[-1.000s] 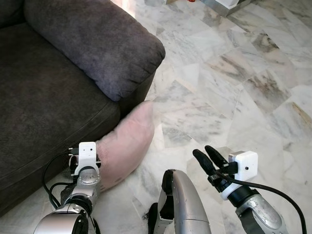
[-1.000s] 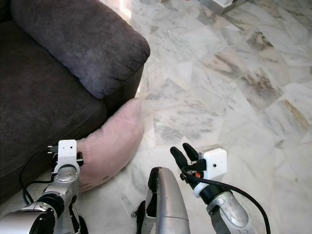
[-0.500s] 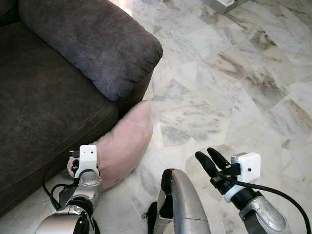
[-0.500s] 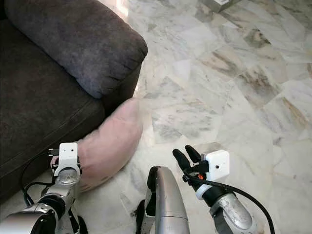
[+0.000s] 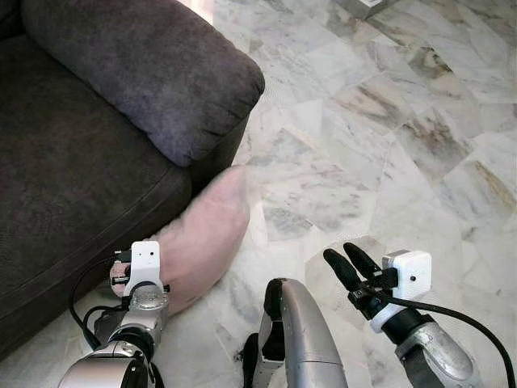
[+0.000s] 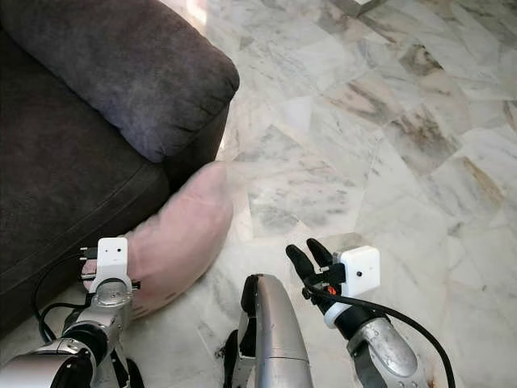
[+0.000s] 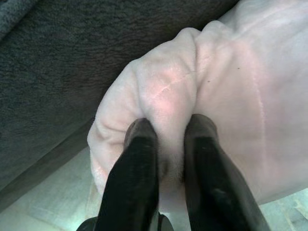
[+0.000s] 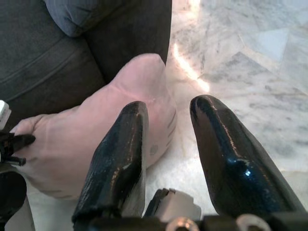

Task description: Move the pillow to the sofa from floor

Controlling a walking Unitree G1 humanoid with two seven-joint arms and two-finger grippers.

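A pale pink pillow (image 5: pixel 208 233) leans against the front of the dark grey sofa (image 5: pixel 73 170), just below its padded armrest (image 5: pixel 153 77). My left gripper (image 7: pixel 166 144) is shut on a bunched fold at the pillow's near end (image 7: pixel 168 91); its wrist (image 5: pixel 145 271) sits low at that end. My right gripper (image 5: pixel 343 260) hovers open over the marble floor to the right of the pillow, with nothing between its fingers (image 8: pixel 226 144). The pillow (image 8: pixel 96 130) lies ahead of it, apart.
Marble tile floor (image 5: pixel 388 137) stretches wide to the right and far side. The sofa seat (image 5: pixel 56 186) lies to the left, above the pillow. My own silver leg (image 5: pixel 303 339) stands between the two arms.
The pillow has shifted slightly with the left gripper holding it. The camera has shifted a little, so the sofa sits slightly further left in view. The right gripper stays open.
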